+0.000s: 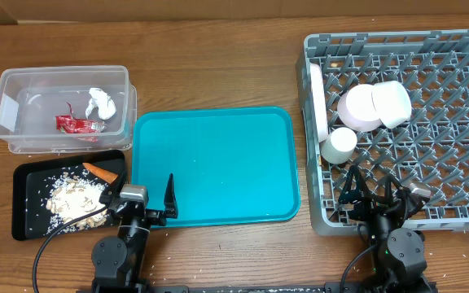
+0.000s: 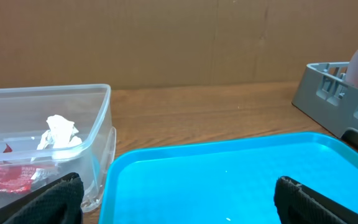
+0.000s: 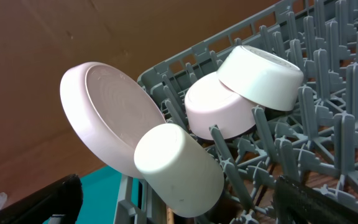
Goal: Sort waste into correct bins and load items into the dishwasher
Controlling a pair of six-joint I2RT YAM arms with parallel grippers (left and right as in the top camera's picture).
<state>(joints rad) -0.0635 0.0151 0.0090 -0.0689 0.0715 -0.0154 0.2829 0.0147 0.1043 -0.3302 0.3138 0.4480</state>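
Observation:
The red wrapper (image 1: 76, 124) and the white tissue (image 1: 102, 101) lie in the clear tub (image 1: 63, 72). Beige scraps (image 1: 76, 199) and an orange stick (image 1: 100, 172) rest in the black tray (image 1: 23, 175). The grey rack (image 1: 462, 163) holds a plate (image 1: 317, 98) standing at its left wall, two bowls (image 1: 358, 107) (image 1: 392, 102) and a cup (image 1: 340, 145). My left gripper (image 1: 146, 195) (image 2: 179, 202) is open over the teal tray's near left edge, holding nothing. My right gripper (image 1: 379, 195) (image 3: 179, 208) is open at the rack's near edge, with the cup (image 3: 179, 165) ahead of it.
A bare teal serving tray (image 1: 214, 163) (image 2: 229, 174) lies between the bins and the rack. Small white crumbs dot the black tray and the wood near the left arm. A brown cardboard wall runs along the back of the table.

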